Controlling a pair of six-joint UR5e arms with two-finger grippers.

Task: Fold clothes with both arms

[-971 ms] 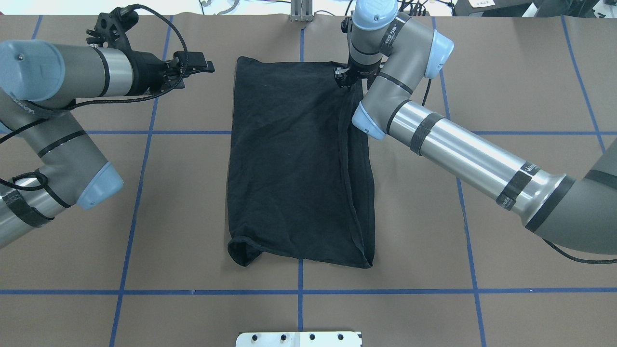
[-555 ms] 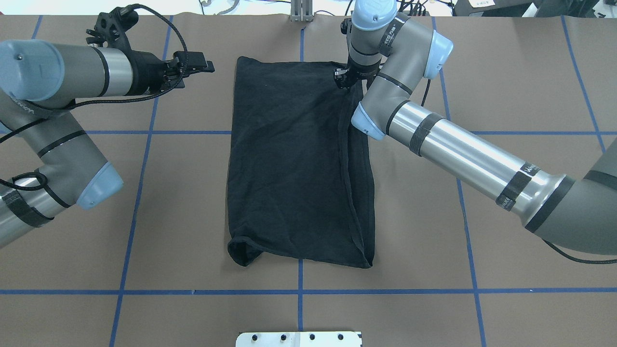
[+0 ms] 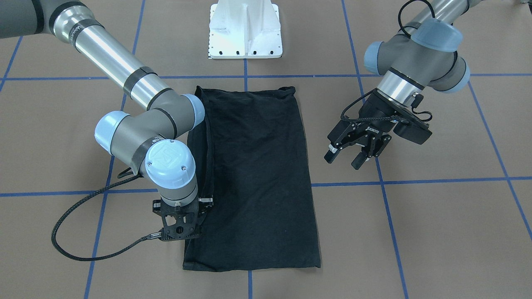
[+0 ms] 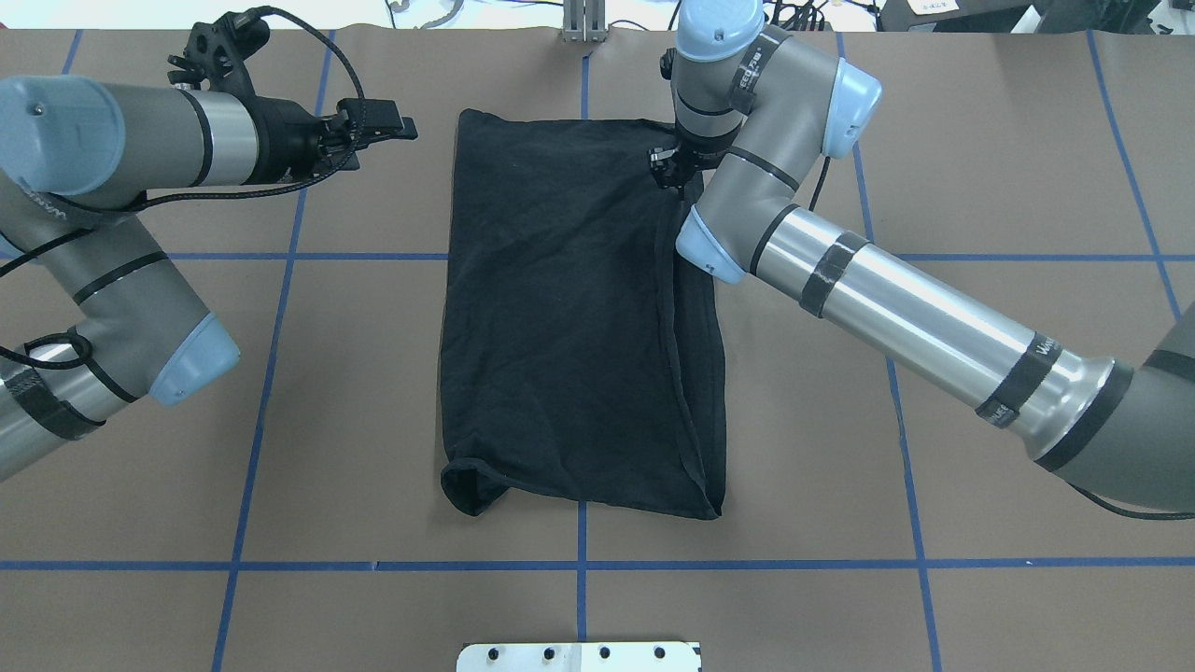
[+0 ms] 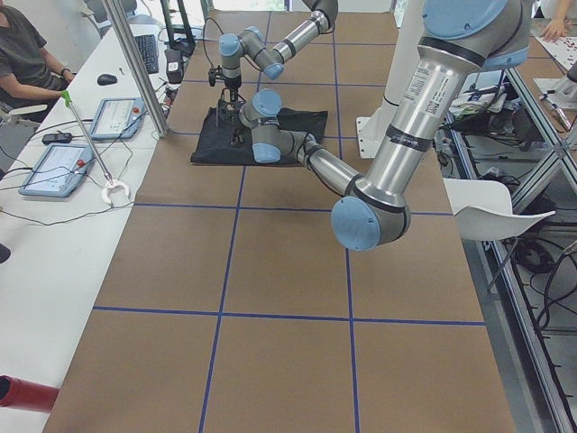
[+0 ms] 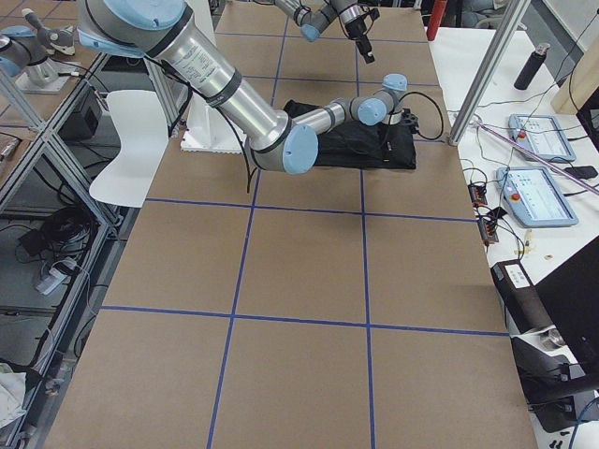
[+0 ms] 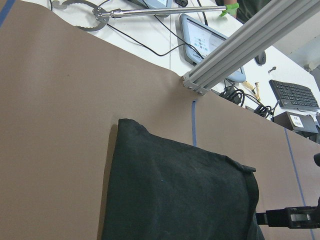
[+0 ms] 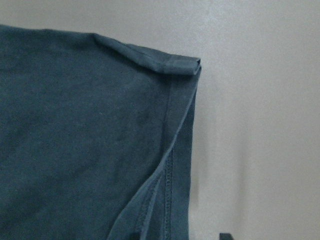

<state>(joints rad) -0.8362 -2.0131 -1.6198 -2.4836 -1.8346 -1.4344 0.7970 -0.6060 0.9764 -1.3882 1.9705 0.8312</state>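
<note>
One black T-shirt [image 4: 569, 317], folded into a long rectangle, flat on the table [image 4: 327, 467] at centre, across the middle blue tape line [image 4: 581, 607]. A folded-over layer runs along its long edge on the robot's right. The corner near the robot on its left is puffed up a bit.

Two arms. The right arm [image 4: 896, 299] reaches over the shirt's right edge, wrist pointing straight down. The right end effector [image 4: 667, 170] is at the shirt's far right corner, low over the cloth. In the right wrist view two dark tips just show at the bottom edge, set apart, and the shirt corner lies flat on the table. So the fingers are spread and hold nothing, as far as shows.

The left arm [image 4: 93, 140] is well off the shirt on the robot's left. The left end effector [image 3: 344, 160] is spread wide and empty, above bare table and apart from the shirt's edge.

One white pedestal base [image 3: 245, 31] on the robot side. Two tablets [image 5: 117, 117] lie on the side desk, with one seated person [image 5: 22, 54] there.
</note>
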